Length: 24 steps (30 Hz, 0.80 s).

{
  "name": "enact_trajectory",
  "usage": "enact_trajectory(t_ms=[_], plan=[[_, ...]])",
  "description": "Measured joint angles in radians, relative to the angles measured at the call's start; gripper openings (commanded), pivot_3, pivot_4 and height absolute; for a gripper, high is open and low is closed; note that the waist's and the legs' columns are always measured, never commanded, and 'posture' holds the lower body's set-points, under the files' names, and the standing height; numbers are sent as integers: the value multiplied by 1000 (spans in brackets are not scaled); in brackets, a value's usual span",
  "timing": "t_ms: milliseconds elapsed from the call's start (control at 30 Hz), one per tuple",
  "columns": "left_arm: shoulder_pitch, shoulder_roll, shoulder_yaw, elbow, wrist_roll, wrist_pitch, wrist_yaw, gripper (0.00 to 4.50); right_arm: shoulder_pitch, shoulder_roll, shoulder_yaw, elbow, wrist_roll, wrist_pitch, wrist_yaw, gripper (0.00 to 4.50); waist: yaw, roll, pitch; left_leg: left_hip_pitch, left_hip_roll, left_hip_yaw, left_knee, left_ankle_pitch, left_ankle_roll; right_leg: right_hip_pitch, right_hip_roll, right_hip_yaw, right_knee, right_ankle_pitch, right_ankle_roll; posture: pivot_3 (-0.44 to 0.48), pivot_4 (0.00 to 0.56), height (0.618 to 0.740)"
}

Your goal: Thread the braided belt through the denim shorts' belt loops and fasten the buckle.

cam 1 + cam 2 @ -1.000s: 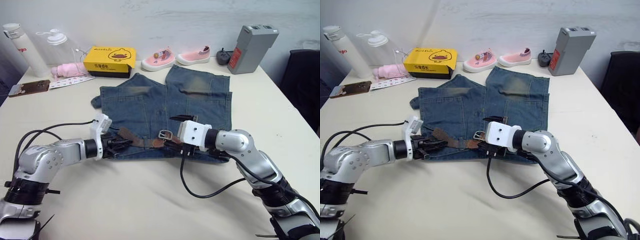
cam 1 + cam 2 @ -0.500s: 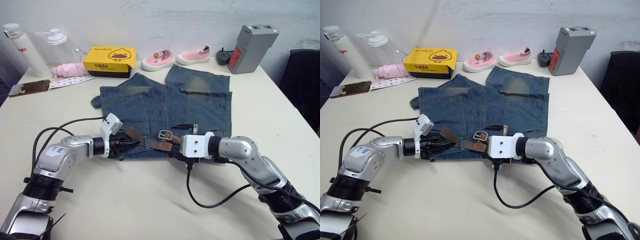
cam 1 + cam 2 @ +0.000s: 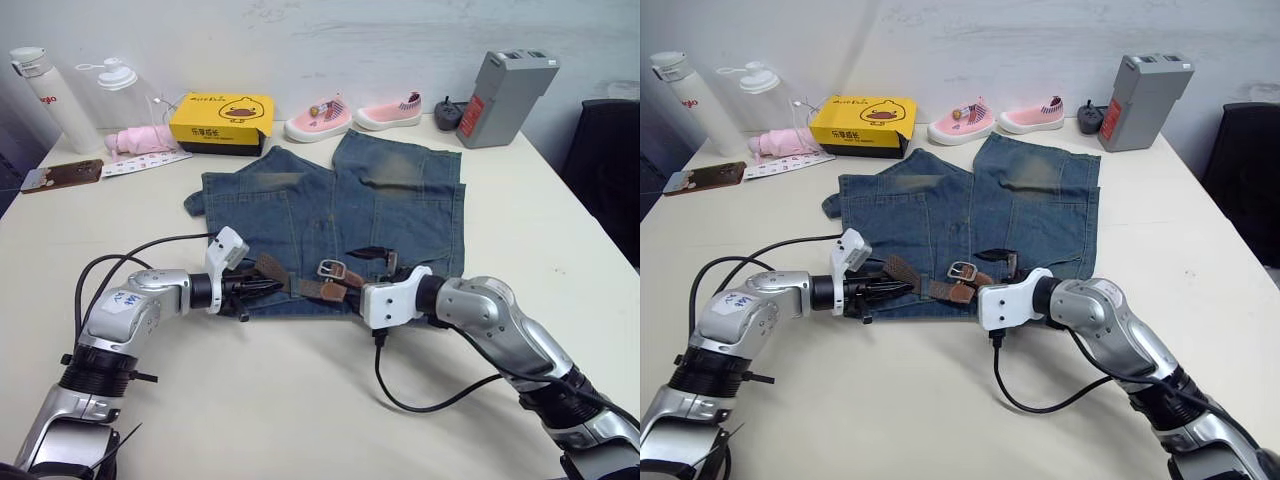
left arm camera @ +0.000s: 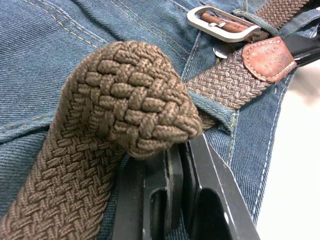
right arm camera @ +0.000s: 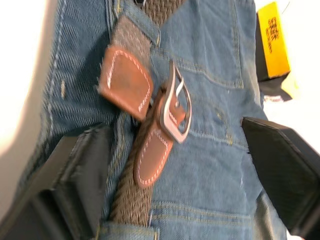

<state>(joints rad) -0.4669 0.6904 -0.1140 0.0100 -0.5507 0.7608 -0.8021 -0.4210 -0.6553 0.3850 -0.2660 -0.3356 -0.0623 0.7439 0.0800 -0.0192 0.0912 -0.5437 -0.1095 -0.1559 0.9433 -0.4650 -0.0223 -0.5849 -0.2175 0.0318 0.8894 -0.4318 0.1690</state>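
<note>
Since a second ago the right gripper (image 3: 1002, 262) has come down, spread wide over the buckle (image 3: 331, 269). The left gripper (image 3: 262, 287) now pinches a fold of the braided belt (image 4: 125, 95) on the denim shorts (image 3: 400, 200), mid-table. The near table is bare. The white bottle's (image 3: 45, 95) red lettering is unreadable.

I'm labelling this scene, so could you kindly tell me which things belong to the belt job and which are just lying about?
Part of the job:
braided belt
buckle
denim shorts
belt loops

Lying about:
yellow box
pink shoes
grey case
two bottles
pink cloth
phone
</note>
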Motion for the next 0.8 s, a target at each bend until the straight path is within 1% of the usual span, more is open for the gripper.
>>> enact_trajectory(t_ms=[200, 233, 500, 567, 600, 700, 733, 767, 800], plan=[[0, -12, 15, 0, 14, 14, -9, 0, 6, 18, 7, 0, -34, -46, 0, 227, 0, 0, 0, 0, -1, -1, 0, 0, 0, 0, 0, 0, 1, 0, 0, 0, 150, 618], [0, -13, 18, 0, 19, 16, -9, 0, 9, 23, 10, 0, -45, -48, 0, 46, -1, 0, 0, 0, 0, -1, 0, 1, -1, 0, 0, 0, 1, 0, 0, 0, 150, 618], [0, -25, 33, 0, 39, 31, -10, 0, 23, 41, 11, 16, -76, -67, 3, 46, -3, -1, 0, 1, 0, -1, 0, 1, -1, 0, 0, 0, 3, 0, 0, 0, 150, 618], [0, -30, 39, 0, 40, 37, -10, 782, 26, 45, 11, 16, -76, -66, 5, 0, -4, -1, 0, 1, 0, -1, 0, 1, -1, 0, 1, 0, 3, 0, 0, 0, 150, 618], [4, -37, 51, -2, 34, 46, -12, 961, 26, 46, 11, 16, -76, -65, 6, 0, -4, -1, 0, 1, 0, -1, 0, 1, -1, -1, 1, 0, 4, 0, 0, 0, 150, 618], [32, -45, 81, -48, -7, 100, -18, 2239, 32, 56, 10, 16, -73, -56, 10, 0, -8, -1, 0, 0, 0, -2, 0, 2, -2, -1, 1, 0, 4, 0, 0, 0, 150, 618], [49, -45, 105, -81, -29, 134, -10, 2798, 36, 59, 7, 15, -68, -47, 13, 0, -10, -1, 0, 0, 0, -2, 0, 3, -4, -2, 1, 0, 4, 0, 0, 0, 150, 618], [53, -45, 116, -94, -41, 151, -6, 3150, 38, 59, 5, 15, -66, -44, 15, 0, -10, -1, 0, 0, 1, -2, 0, 3, -4, -1, 1, 0, 4, 0, 0, 0, 150, 618], [72, -43, 146, -127, -61, 183, 8, 3150, 37, 63, 3, 14, -60, -39, 17, 0, -11, -1, 0, 0, 1, -2, 0, 3, -4, -2, 1, 0, 4, 0, 0, 0, 150, 618]])
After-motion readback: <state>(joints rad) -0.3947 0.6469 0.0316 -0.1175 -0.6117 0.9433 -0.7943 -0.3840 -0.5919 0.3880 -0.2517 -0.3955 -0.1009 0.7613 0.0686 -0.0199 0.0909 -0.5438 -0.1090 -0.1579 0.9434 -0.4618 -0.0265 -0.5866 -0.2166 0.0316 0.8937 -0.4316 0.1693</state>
